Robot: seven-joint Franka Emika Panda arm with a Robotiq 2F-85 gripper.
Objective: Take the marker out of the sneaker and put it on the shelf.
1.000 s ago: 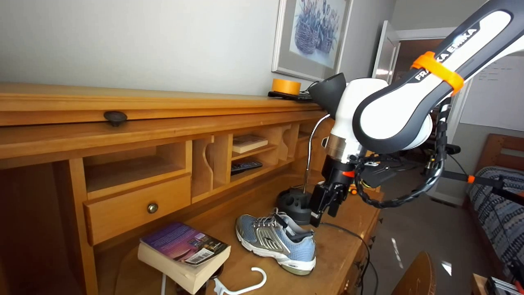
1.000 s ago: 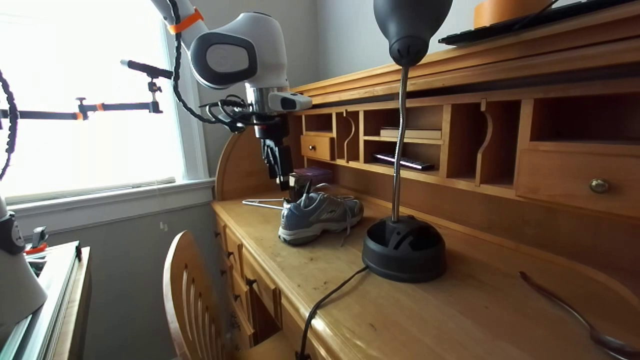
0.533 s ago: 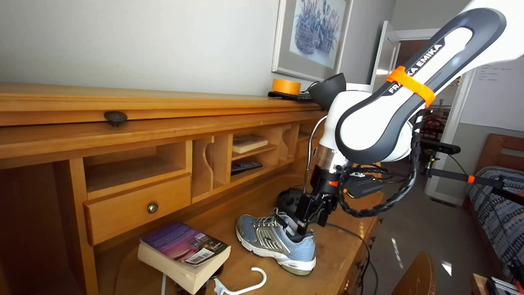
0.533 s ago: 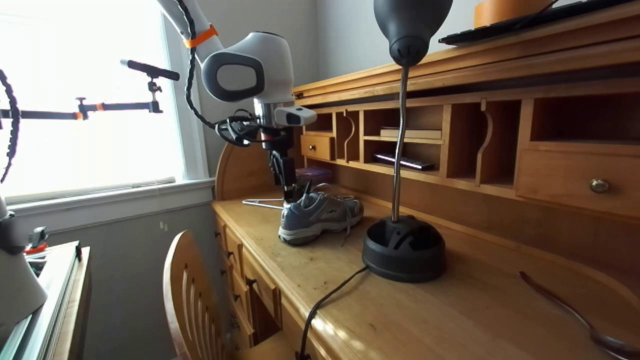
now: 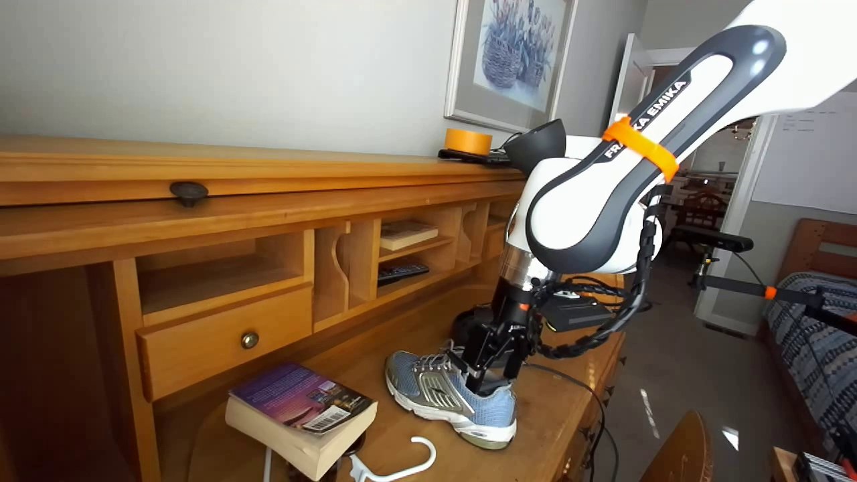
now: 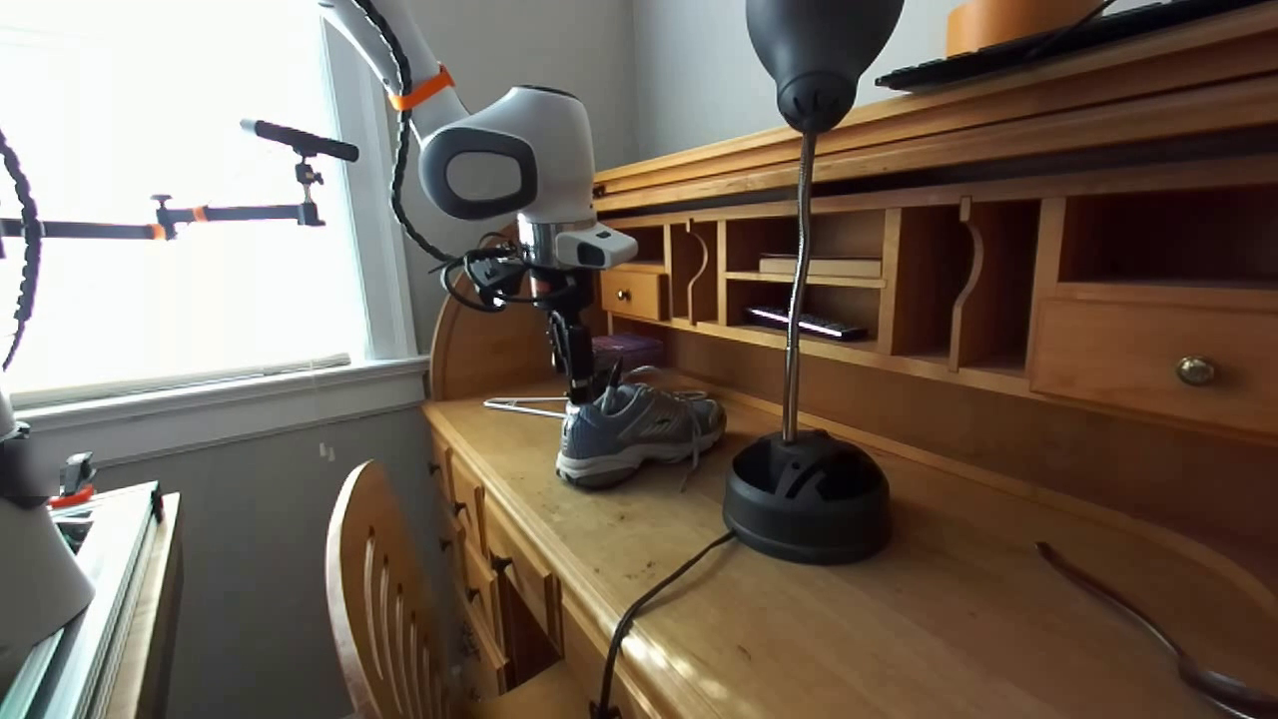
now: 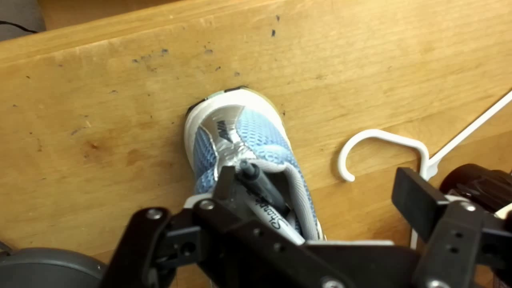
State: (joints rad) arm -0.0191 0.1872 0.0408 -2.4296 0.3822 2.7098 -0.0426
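Starting at the left of the wrist view: passing the lamp [image 7: 50, 270], standing near the sneaker [image 7: 258, 136] without touching. Next, meeting a finger [image 7: 226, 182], overlapping the edge of the sneaker's mouth. Just right of that, finding the marker [image 7: 276, 223], resting inside the sneaker, showing a dark end toward the heel and a pale lettered barrel; not telling from here whether as one marker or two. Further right, finding the gripper [image 7: 318, 180] wide, holding nothing, with the far finger out toward the hanger [image 7: 384, 135]. Judging the grasp to be the step in hand, so recommending sliding left in this view, bringing the marker midway between the fingers, then dipping straight down and closing gently on the barrel alone. Otherwise risking pinching the sneaker's collar and lifting everything together; hence drawing up slowly, watching for any tug. Ending to the right in an exterior view, finding the shelf [image 6: 849, 281], waiting for a later step, probably calling for laying the marker flat; leaving the intended compartment unclear.
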